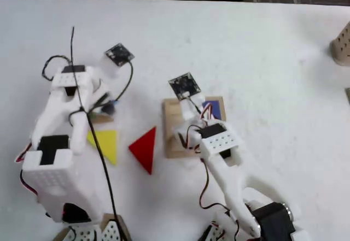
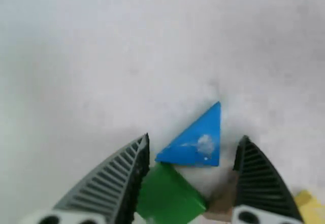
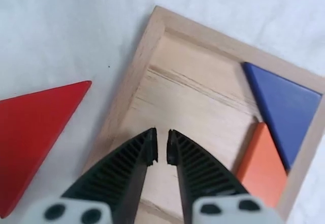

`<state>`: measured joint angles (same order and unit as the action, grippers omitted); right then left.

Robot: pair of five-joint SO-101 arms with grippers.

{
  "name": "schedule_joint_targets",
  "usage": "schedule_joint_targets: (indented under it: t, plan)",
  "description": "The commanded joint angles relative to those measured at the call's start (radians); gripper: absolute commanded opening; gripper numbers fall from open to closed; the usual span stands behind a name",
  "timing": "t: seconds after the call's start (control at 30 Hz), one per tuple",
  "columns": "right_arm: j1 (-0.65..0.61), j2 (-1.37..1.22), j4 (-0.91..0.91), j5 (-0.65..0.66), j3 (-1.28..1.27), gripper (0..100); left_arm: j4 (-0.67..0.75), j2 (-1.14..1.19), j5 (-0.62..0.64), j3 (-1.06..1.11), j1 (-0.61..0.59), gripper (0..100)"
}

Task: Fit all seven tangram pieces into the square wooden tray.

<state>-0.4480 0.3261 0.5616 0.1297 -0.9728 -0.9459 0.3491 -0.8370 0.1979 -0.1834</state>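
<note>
Straddling the blue triangle [image 2: 199, 144], the left gripper [image 2: 195, 139] has its 2 fingers apart, hypotenuse slanting between the tips; the right gripper [image 3: 162, 136], fingers nearly together and empty, sits above the tray [image 3: 144, 46].

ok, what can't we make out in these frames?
High view: right arm covers most of the wooden tray, so its fill is unclear.
Left wrist view: green piece is cut by the frame edge and the left gripper's fingers; shape unknown.
Same view: brownish bit beside it, too little showing to identify.
Right wrist view: right gripper's fingers cover part of the tray floor.
</note>
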Motion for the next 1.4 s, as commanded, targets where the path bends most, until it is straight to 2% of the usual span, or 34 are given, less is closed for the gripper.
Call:
schedule_joint_targets:
  t: [0.0,0.23,0.43,0.73,0.93,1.03,1.23,1.37]
  plan:
    - [0.013,0.004,-0.013,0.012,0.051,4.3,0.048,-0.007,-0.144,-0.046,-0.050,27]
    - [0.013,0.004,-0.013,0.012,0.051,4.3,0.109,-0.004,-0.170,-0.048,-0.031,27]
    - [0.013,0.004,0.001,0.012,0.051,4.3,0.094,0.099,-0.204,-0.110,0.010,27]
    - [0.013,0.004,0.001,0.012,0.051,4.3,-0.189,0.300,-0.256,-0.448,0.018,27]
    - [0.013,0.004,0.001,0.012,0.051,4.5,-0.282,0.337,-0.258,-0.512,0.018,7]
    - [0.012,0.004,-0.001,0.012,0.051,4.5,-0.308,0.332,-0.252,-0.512,0.012,6]
    - [0.012,0.004,-0.001,0.012,0.051,4.5,-0.437,0.332,-0.126,-0.514,0.038,6]
    - [0.012,0.004,-0.001,0.012,0.051,4.5,-0.471,0.334,0.089,-0.554,0.041,6]
